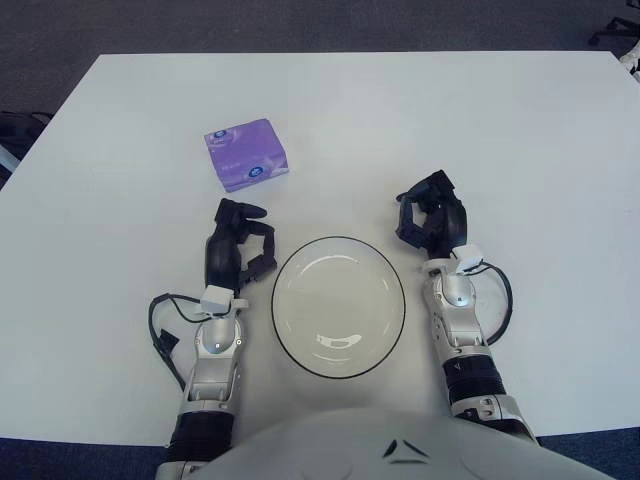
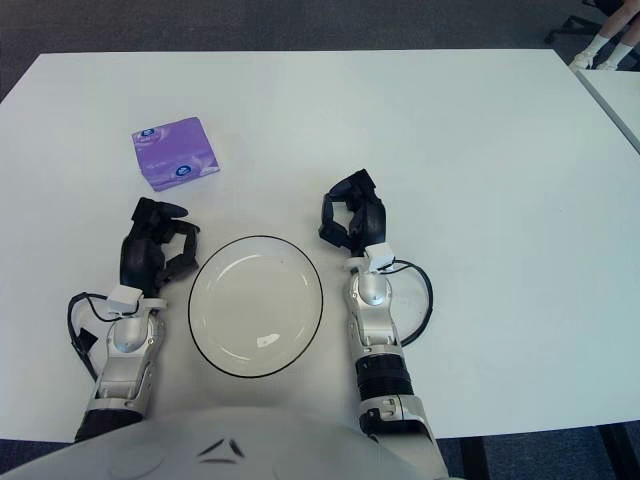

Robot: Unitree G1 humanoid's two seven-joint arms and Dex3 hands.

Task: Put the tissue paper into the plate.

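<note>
So the tissue pack [image 1: 247, 154] sits untouched on the table [image 1: 520, 130], up and left of the plate [image 1: 338, 306], well apart from it. My left hand [image 1: 240, 245] is nearest, just left of the plate's rim, fingers loosely curled and holding nothing. My right hand [image 1: 432, 218] shows right of the plate, curled too, empty. My worry: the pack is soft and slick, so a shallow pinch could squash it or nudge it away.
</note>
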